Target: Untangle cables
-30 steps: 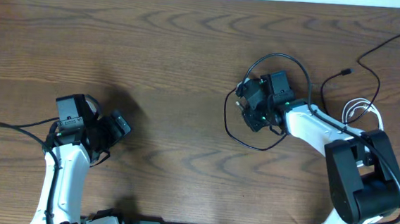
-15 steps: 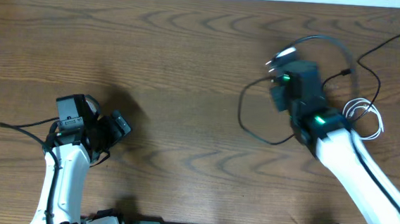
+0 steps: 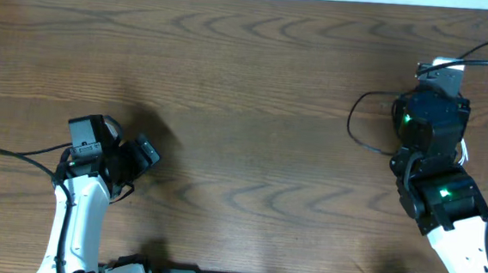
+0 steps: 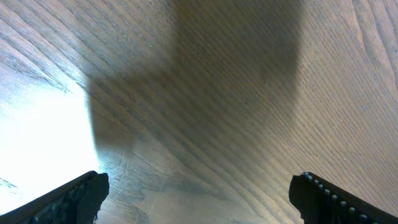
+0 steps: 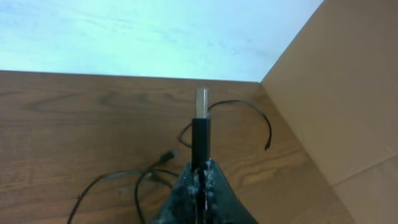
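The right gripper (image 5: 200, 174) pinches a black plug (image 5: 201, 134), its long axis pointing away toward the far edge of the table (image 5: 74, 124). The cord behind the plug is hidden by the fingers. More black cable (image 5: 245, 107) lies looped beyond it. The left gripper (image 4: 199, 199) hangs spread wide above the wood, with only its fingertips (image 4: 71, 198) in frame.

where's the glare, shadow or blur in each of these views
left wrist view: brown wooden table blown out white at the left, with a wide dark shadow across the middle above the open left gripper; right wrist view: right gripper close and soft, while the black USB cable plug with a metal tip it pinches is fairly sharp; overhead view: even light, soft shadow near the left gripper.
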### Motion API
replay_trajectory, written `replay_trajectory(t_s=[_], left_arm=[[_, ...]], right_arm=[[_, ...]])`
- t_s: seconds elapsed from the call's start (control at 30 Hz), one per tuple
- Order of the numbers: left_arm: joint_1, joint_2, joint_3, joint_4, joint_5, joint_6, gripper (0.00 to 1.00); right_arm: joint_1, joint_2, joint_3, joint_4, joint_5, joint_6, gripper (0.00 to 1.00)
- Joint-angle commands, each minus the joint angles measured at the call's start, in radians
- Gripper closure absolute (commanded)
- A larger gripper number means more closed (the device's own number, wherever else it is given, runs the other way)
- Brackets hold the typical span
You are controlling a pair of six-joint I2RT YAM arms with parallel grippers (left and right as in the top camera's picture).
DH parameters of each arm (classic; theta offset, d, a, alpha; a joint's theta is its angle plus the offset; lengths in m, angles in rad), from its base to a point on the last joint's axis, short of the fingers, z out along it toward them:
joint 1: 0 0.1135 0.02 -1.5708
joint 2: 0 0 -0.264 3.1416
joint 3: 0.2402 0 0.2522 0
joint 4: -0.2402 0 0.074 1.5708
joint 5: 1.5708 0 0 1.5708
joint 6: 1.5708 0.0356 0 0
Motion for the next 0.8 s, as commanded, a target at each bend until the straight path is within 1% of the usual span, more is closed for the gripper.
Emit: replay_trajectory(t_s=[0.0, 0.07, 0.1, 0.13, 0.17, 0.23, 0.3, 0.33, 0.6, 0.77], left_arm=[[0.004, 0.002, -0.001, -0.003, -0.010, 0.005, 0.01], [0.004, 0.002, -0.001, -0.003, -0.010, 0.005, 0.01], [0.004, 0.002, -0.001, -0.003, -0.010, 0.005, 0.01], [0.004, 0.002, -0.001, -0.003, -0.010, 0.005, 0.02], [0.004, 0.002, -0.001, -0.003, -0.010, 0.005, 0.02], [0.004, 0.002, -0.001, -0.003, -0.010, 0.005, 0.02], [0.004, 0.002, -0.001, -0.003, -0.010, 0.005, 0.01], [0.004, 0.002, -0.001, -0.003, -0.010, 0.005, 0.01], [0.004, 0.002, -0.001, -0.003, -0.010, 0.005, 0.01], [0.004, 0.002, -0.001, -0.003, -0.010, 0.005, 0.01]], right_arm=[[-0.010, 0.025, 0.001, -0.004, 0.029, 0.034, 0.77], [-0.011, 0.042, 0.001, -0.004, 0.029, 0.034, 0.62], [-0.010, 0.050, 0.001, -0.004, 0.029, 0.034, 0.50], [-0.010, 0.062, 0.001, -0.004, 0.028, 0.034, 0.35], [-0.010, 0.074, 0.001, -0.004, 0.023, 0.034, 0.24], [-0.010, 0.092, 0.001, -0.005, -0.006, 0.034, 0.12], [-0.010, 0.113, 0.001, -0.010, -0.047, 0.034, 0.04], [-0.010, 0.122, 0.001, -0.015, -0.070, 0.034, 0.01], [-0.010, 0.175, 0.001, -0.097, -0.379, 0.034, 0.01], [-0.009, 0.179, 0.001, -0.177, -0.512, 0.034, 0.01]])
